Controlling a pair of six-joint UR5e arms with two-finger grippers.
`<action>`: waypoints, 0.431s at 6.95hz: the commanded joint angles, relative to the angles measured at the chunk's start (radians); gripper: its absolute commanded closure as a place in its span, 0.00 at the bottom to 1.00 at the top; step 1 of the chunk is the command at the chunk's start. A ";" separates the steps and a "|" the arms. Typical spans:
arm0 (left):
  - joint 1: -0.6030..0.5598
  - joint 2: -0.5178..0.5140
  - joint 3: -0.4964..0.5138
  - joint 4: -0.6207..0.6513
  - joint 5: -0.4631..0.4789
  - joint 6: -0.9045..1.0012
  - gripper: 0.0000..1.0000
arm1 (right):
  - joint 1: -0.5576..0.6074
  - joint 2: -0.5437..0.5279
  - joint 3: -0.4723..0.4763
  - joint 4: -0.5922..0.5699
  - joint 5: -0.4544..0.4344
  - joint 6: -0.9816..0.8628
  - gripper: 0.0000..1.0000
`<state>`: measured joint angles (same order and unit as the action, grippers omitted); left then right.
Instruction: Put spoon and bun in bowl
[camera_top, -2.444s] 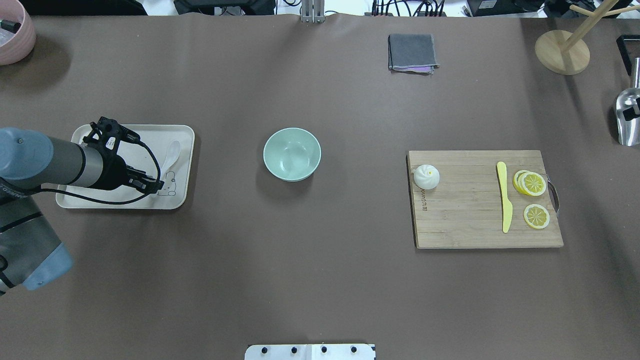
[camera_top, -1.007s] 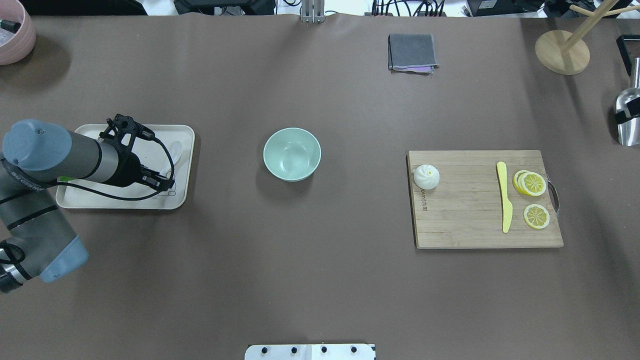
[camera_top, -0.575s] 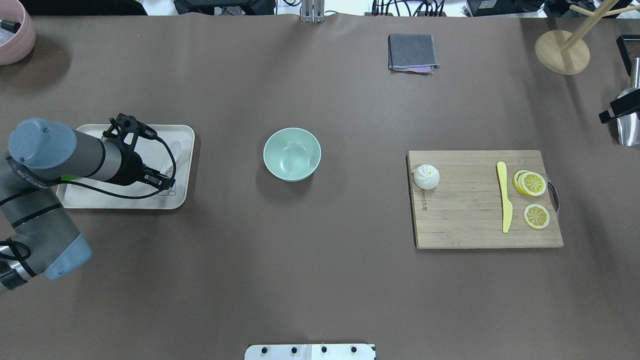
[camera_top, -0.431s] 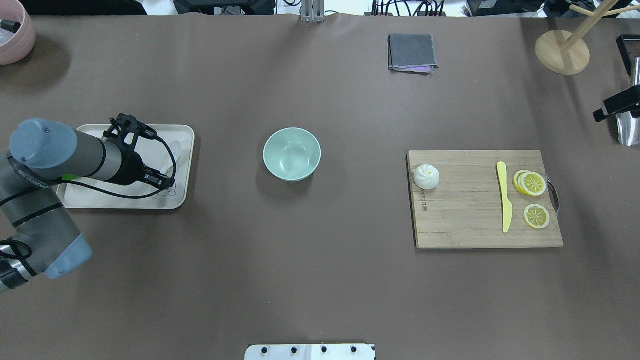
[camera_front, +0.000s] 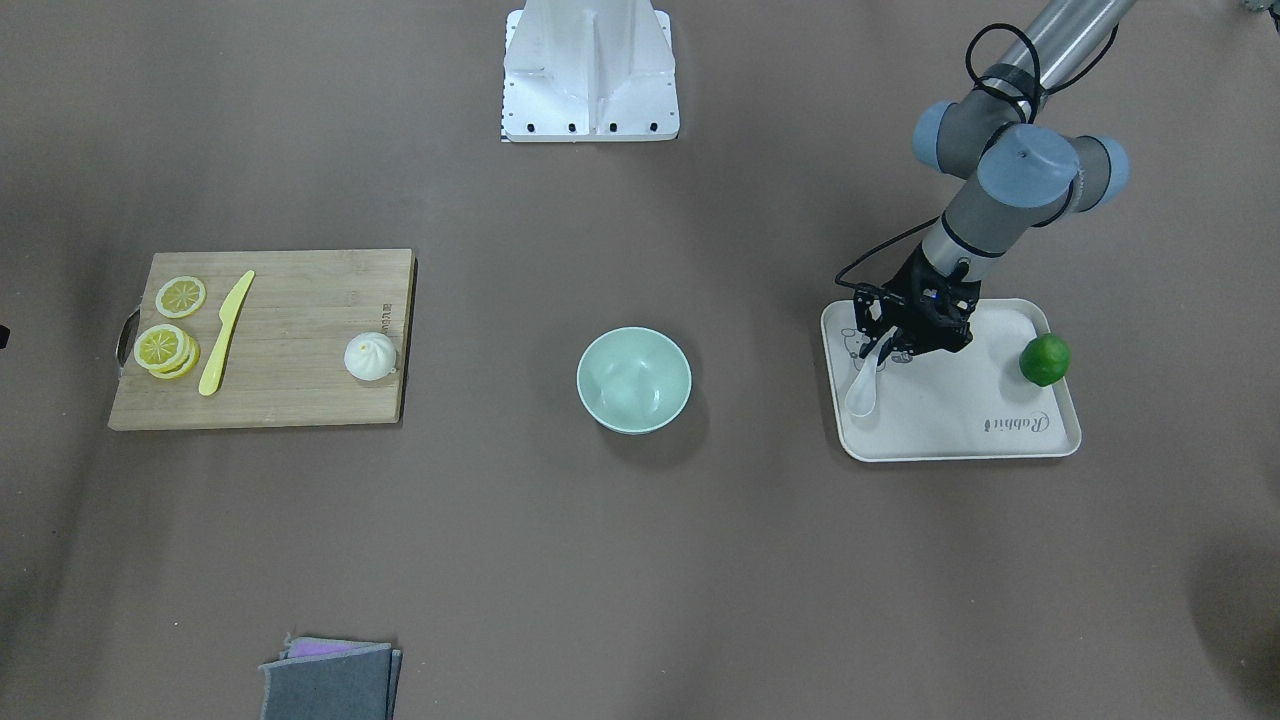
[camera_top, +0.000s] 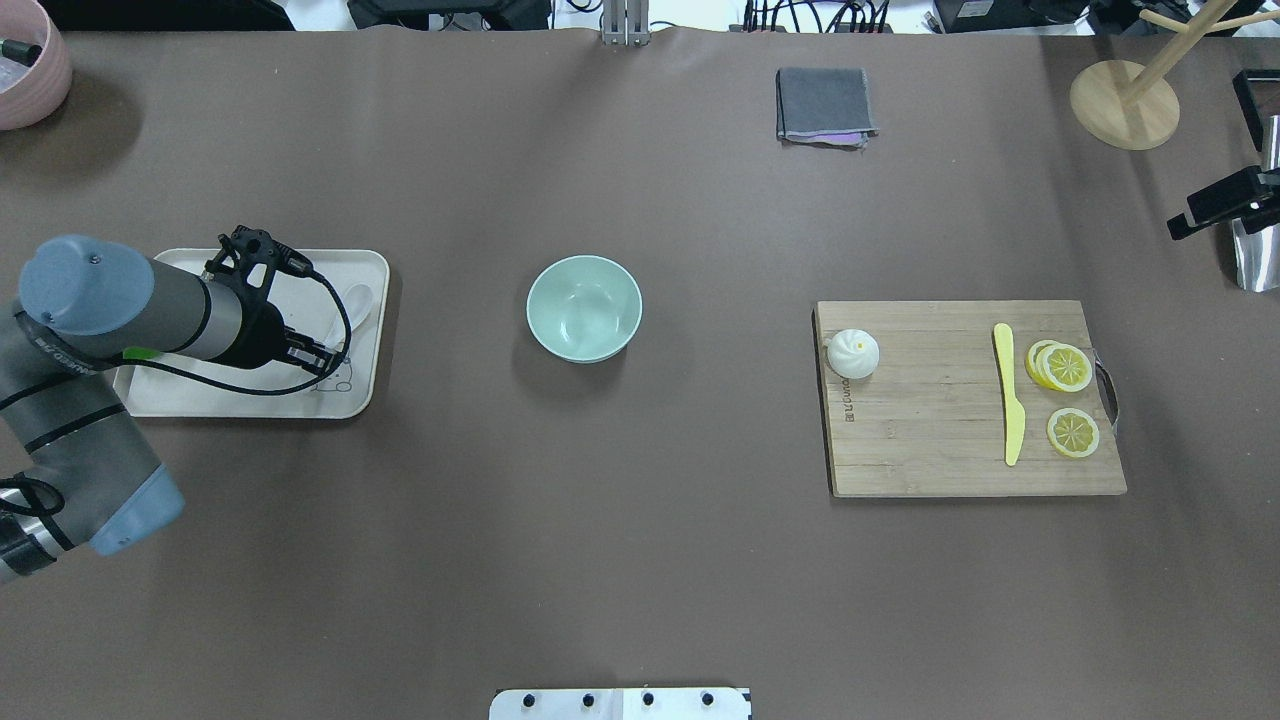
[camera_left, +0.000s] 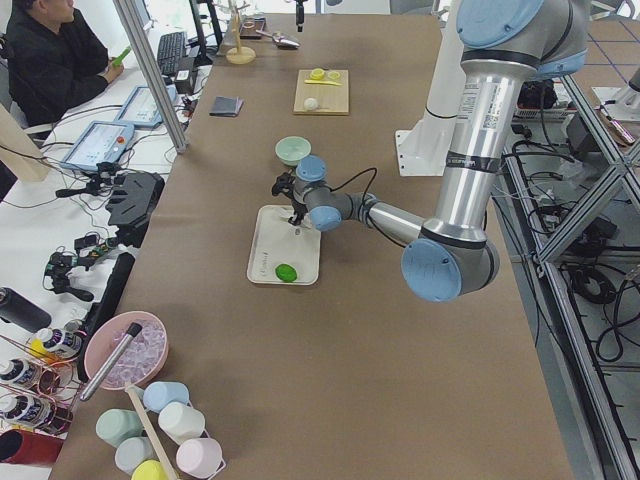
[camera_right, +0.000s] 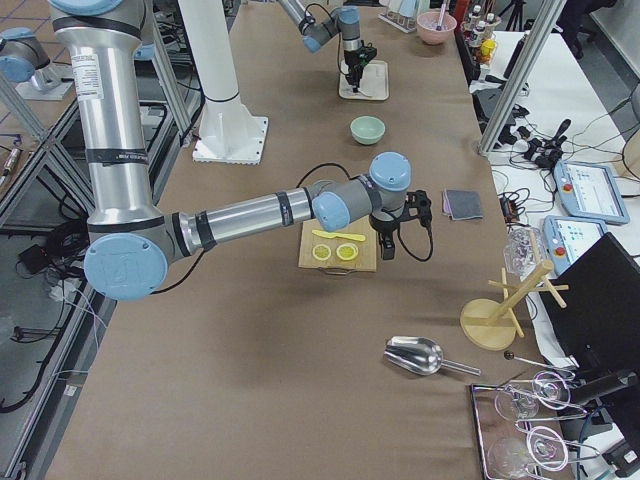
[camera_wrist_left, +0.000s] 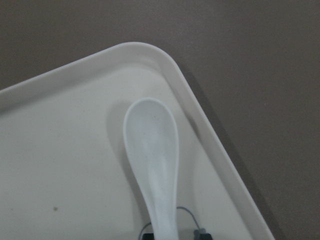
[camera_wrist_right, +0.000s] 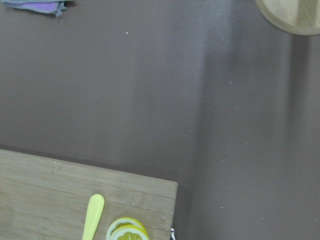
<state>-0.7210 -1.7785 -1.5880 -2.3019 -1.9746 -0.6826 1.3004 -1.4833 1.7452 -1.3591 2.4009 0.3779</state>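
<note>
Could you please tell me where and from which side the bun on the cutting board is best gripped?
Probably grip the bun across its round sides, low down, coming straight from above. It sits upright, pleats up, by the edge of the cutting board, the knife well clear, so a pincer has room on both flanks.

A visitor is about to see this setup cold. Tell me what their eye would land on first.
First, the left arm's tool, bent low over the cream tray and closing on the handle of a white spoon, with a bright green lime at the tray's other end. Next, the empty mint bowl alone at the table's middle, and the white bun sharing the wooden board with yellow lemon slices.
</note>
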 joint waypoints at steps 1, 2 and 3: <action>-0.037 0.001 -0.021 -0.002 -0.010 0.000 1.00 | -0.003 0.003 0.002 0.000 0.000 0.001 0.00; -0.055 -0.001 -0.050 -0.001 -0.009 -0.002 1.00 | -0.010 0.003 0.007 0.000 0.000 0.004 0.00; -0.061 -0.018 -0.075 0.001 -0.007 -0.012 1.00 | -0.039 0.005 0.019 0.012 -0.002 0.060 0.00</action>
<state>-0.7684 -1.7832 -1.6330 -2.3025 -1.9825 -0.6863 1.2856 -1.4800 1.7531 -1.3561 2.4003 0.3947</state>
